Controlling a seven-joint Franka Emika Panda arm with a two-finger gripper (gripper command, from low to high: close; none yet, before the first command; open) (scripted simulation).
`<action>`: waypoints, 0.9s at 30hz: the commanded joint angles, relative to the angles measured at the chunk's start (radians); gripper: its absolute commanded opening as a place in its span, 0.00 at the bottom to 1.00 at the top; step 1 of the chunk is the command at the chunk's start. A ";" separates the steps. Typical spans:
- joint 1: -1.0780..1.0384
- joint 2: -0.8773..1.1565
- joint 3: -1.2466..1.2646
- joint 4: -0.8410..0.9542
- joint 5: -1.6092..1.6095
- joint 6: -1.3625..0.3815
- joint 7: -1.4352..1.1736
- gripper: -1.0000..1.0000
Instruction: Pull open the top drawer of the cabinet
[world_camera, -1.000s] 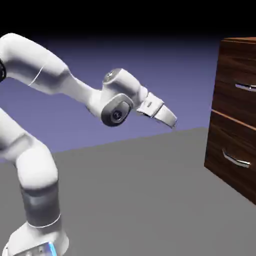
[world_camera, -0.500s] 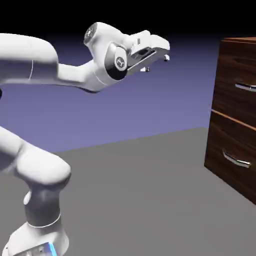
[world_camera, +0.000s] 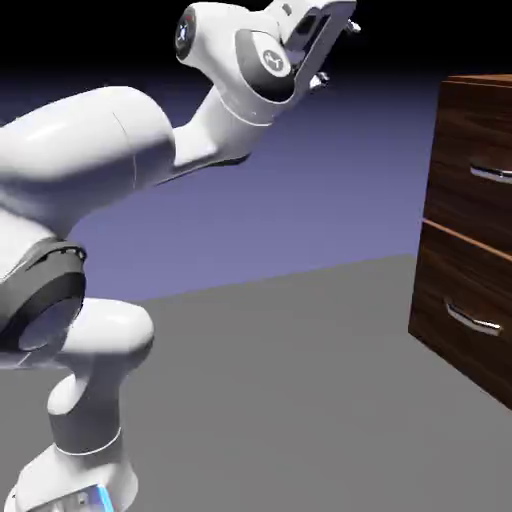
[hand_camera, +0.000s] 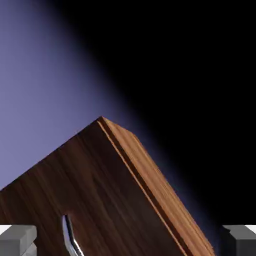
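- The gripper (world_camera: 335, 45) sits high near the top edge of the exterior view, well apart from the cabinet (world_camera: 470, 230) and above the level of its top — a free approach pose, judged to leave room to line up before going in.
- Its two grey fingertips (hand_camera: 17, 236) stand wide apart at the bottom corners of the hand view, with nothing between them: the hand is open and empty, which suits a bar handle that has to pass between the fingers.
- The top drawer (world_camera: 478, 165) is ahead of the hand and lower; its front lies flush with the cabinet face, so it looks fully closed and the pull is not yet begun.
- The drawer's silver handle (hand_camera: 70, 239) shows just beside the left fingertip in the hand view, low in the picture and off to one side — the hand is not centred on it.
- The cabinet's upper corner appears tilted in the hand view, because the camera rolls with the wrist; the cabinet itself stands upright in the exterior view.
- A second handle (world_camera: 470, 320) on the lower drawer sits further down and must be left alone.
- Judgement: the next move calls for lowering and centring the open fingers around the upper handle.
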 joint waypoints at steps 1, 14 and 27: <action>0.033 -0.013 -0.022 0.019 -0.044 -0.009 -0.004 0.50; 0.467 -0.183 -0.310 0.259 -0.609 -0.124 -0.051 0.50; 0.900 -0.353 -0.597 0.499 -1.174 -0.239 -0.099 0.50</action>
